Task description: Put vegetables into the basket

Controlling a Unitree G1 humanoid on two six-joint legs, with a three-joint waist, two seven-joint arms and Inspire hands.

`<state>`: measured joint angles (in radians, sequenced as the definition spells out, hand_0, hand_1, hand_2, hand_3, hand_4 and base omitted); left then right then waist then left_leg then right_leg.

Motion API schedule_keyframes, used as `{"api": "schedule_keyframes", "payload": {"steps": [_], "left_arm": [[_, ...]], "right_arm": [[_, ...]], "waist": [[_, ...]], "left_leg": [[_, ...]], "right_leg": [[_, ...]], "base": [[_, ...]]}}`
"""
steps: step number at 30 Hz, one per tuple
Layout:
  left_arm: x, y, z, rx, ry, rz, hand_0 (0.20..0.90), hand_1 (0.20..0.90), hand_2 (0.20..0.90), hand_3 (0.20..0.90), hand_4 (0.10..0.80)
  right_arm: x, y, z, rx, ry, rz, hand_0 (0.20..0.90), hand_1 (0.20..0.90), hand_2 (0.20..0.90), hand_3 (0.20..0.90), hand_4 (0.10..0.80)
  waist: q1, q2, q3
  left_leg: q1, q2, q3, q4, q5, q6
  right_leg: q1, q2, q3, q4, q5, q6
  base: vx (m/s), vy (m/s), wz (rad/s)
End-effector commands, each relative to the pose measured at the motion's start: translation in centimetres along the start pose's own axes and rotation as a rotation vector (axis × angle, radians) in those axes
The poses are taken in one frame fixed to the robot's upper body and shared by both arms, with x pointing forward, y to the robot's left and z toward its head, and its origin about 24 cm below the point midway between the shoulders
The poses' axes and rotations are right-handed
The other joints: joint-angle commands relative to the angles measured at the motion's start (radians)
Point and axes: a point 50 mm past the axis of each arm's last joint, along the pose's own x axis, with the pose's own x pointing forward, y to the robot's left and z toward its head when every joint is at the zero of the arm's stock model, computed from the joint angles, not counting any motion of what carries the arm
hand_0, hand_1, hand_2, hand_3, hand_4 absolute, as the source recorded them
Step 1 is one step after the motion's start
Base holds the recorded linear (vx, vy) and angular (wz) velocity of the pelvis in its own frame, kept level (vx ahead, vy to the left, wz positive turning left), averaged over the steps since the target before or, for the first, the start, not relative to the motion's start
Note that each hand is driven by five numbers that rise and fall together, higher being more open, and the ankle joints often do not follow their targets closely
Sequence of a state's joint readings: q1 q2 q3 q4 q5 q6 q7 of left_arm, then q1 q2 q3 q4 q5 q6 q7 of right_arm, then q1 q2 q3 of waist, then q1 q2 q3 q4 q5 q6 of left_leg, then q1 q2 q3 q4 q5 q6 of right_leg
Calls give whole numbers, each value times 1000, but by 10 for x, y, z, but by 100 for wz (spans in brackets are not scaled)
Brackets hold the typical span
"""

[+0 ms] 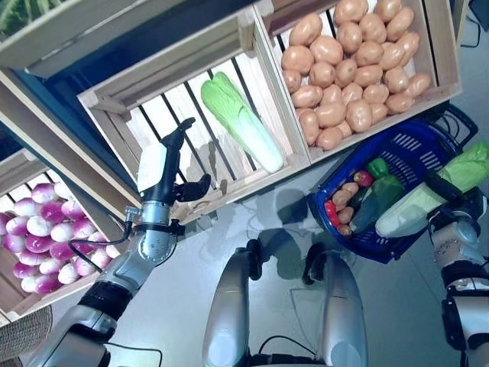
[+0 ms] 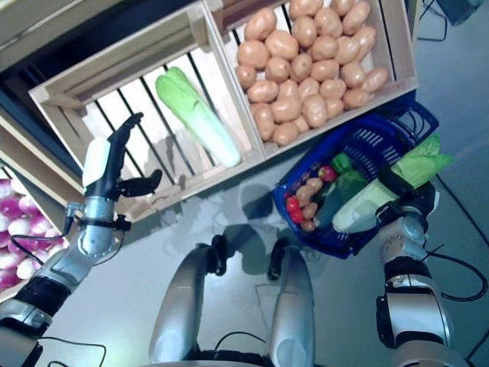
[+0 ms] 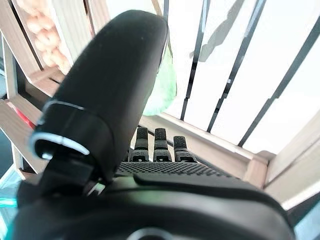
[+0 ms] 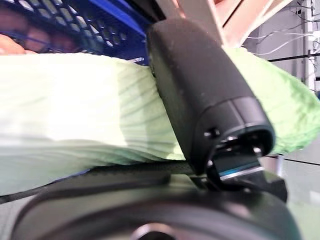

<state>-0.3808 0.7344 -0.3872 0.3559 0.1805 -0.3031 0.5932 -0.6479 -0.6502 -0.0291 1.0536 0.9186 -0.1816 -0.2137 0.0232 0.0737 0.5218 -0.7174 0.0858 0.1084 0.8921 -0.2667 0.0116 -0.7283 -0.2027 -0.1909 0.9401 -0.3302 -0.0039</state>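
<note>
My right hand (image 1: 445,193) is shut on a pale green napa cabbage (image 1: 428,197), held over the near right rim of the blue basket (image 1: 397,149). In the right wrist view the thumb (image 4: 200,90) wraps over the cabbage (image 4: 75,120). The basket holds a green pepper, a red tomato, potatoes and a dark cucumber (image 1: 374,205). A second napa cabbage (image 1: 241,121) lies in the middle wooden crate (image 1: 107,103). My left hand (image 1: 164,172) hovers open at that crate's front left, apart from the cabbage, fingers straight.
A crate of potatoes (image 1: 351,69) stands right of the middle crate, just behind the basket. A crate of purple-white turnips (image 1: 42,237) sits at the lower left. The grey floor lies in front of the crates.
</note>
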Motion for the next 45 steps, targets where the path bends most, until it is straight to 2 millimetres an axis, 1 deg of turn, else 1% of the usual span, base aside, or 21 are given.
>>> {"api": "schedule_keyframes", "payload": {"steps": [1, 3, 10, 17, 19, 22, 26, 27, 28, 29, 30, 32, 34, 36, 39, 42, 45], "left_arm": [[24, 29, 33, -58, -192, 158, 900, 900, 900, 900, 800], [24, 28, 34, -50, -196, 151, 900, 900, 900, 900, 800], [27, 31, 29, 3, -197, 156, 900, 900, 900, 900, 800], [36, 37, 24, 107, -184, 148, 900, 900, 900, 900, 800], [39, 41, 24, 176, -206, 154, 900, 900, 900, 900, 800], [46, 49, 23, 230, -208, 164, 900, 900, 900, 900, 800], [54, 58, 21, 264, -193, 167, 900, 900, 900, 900, 800], [58, 62, 21, 266, -185, 172, 900, 900, 900, 900, 800], [59, 64, 20, 265, -180, 175, 900, 900, 900, 900, 800], [60, 65, 20, 266, -176, 180, 900, 900, 900, 900, 800], [60, 65, 20, 264, -173, 181, 900, 900, 900, 900, 800], [58, 66, 20, 262, -166, 186, 900, 900, 900, 900, 800], [52, 63, 15, 254, -157, 187, 900, 900, 900, 900, 800], [45, 58, 11, 241, -150, 189, 900, 900, 900, 900, 800], [40, 53, 8, 226, -147, 194, 900, 900, 900, 900, 800], [37, 49, 7, 214, -143, 201, 900, 900, 900, 900, 800], [36, 46, 7, 211, -144, 200, 900, 900, 900, 900, 800]], "right_arm": [[8, 10, 60, 29, -197, 76, 900, 900, 900, 900, 800], [9, 15, 61, 20, -194, 95, 900, 900, 900, 900, 800], [8, 20, 54, -2, -159, 170, 900, 900, 900, 900, 800], [8, 24, 53, -35, -142, 205, 900, 900, 900, 900, 800], [8, 25, 52, -34, -127, 213, 900, 900, 900, 900, 800], [9, 24, 49, -37, -104, 221, 900, 900, 900, 900, 800], [9, 22, 48, -49, -96, 256, 900, 900, 900, 900, 800], [8, 26, 52, -92, -136, 280, 900, 900, 900, 900, 800], [6, 29, 59, -143, -205, 256, 900, 900, 900, 900, 800], [1, 35, 71, -246, -348, 205, 900, 900, 900, 900, 800], [-3, 42, 78, -302, -428, 203, 900, 900, 900, 900, 800], [-14, 58, 91, -347, -560, 201, 900, 900, 900, 900, 800], [-25, 68, 94, -353, -650, 194, 900, 900, 900, 900, 800], [-33, 68, 90, -334, -698, 191, 900, 900, 900, 900, 800], [-39, 72, 79, -317, -704, 214, 900, 900, 900, 900, 800], [-44, 74, 71, -292, -716, 243, 900, 900, 900, 900, 800], [-44, 75, 64, -271, -683, 281, 900, 900, 900, 900, 800]], "waist": [[-2, -2, -57], [-1, -4, -62], [1, -11, -71], [-4, -18, -71], [-7, -19, -72], [-14, -21, -72], [-23, -22, -71], [-27, -23, -70], [-29, -24, -70], [-33, -25, -71], [-36, -25, -70], [-43, -27, -69], [-50, -28, -67], [-55, -27, -64], [-58, -25, -62], [-60, -24, -59], [-60, -23, -58]], "left_leg": [[18, -15, 14, 50, -103, 35], [11, -12, 14, 62, -108, 35], [20, -6, 20, 61, -111, 33], [28, 1, 27, 57, -108, 32], [32, 4, 29, 50, -104, 29], [39, 10, 33, 39, -101, 27], [44, 15, 37, 40, -103, 26], [44, 18, 37, 45, -106, 26], [43, 19, 38, 48, -108, 25], [42, 20, 38, 49, -110, 25], [42, 20, 37, 50, -111, 24], [39, 23, 39, 49, -112, 24], [38, 22, 38, 45, -113, 21], [38, 22, 39, 40, -115, 20], [36, 22, 39, 38, -119, 18], [35, 22, 39, 38, -123, 17], [33, 23, 40, 37, -123, 14]], "right_leg": [[58, 6, -11, -13, 0, -60], [48, 7, -9, -1, -3, -61], [49, 10, -5, 0, 0, -55], [46, 6, -5, 4, 5, -51], [46, 7, -4, 0, 7, -48], [49, 10, 1, -7, 10, -46], [50, 11, 4, -3, 7, -46], [49, 10, 6, 4, 4, -45], [46, 10, 7, 8, 2, -45], [46, 12, 9, 7, 2, -43], [45, 13, 10, 8, 2, -41], [39, 16, 14, 6, 4, -39], [35, 20, 19, 3, 5, -34], [34, 23, 24, -2, 5, -29], [30, 23, 28, -3, 3, -24], [29, 23, 31, -5, 0, -22], [27, 24, 33, -8, 1, -20]], "base": [[-19, 36, 1], [1, 36, 1], [11, 19, -2], [0, 0, 0], [0, 0, 0], [0, 0, 0], [4, 9, -3], [15, 6, -3], [19, 6, -4], [15, 5, -3], [10, 7, -4], [2, 17, -4], [-1, 30, -4], [-3, 30, -5], [-8, 19, -5], [0, 0, 0], [0, 0, 0]]}}
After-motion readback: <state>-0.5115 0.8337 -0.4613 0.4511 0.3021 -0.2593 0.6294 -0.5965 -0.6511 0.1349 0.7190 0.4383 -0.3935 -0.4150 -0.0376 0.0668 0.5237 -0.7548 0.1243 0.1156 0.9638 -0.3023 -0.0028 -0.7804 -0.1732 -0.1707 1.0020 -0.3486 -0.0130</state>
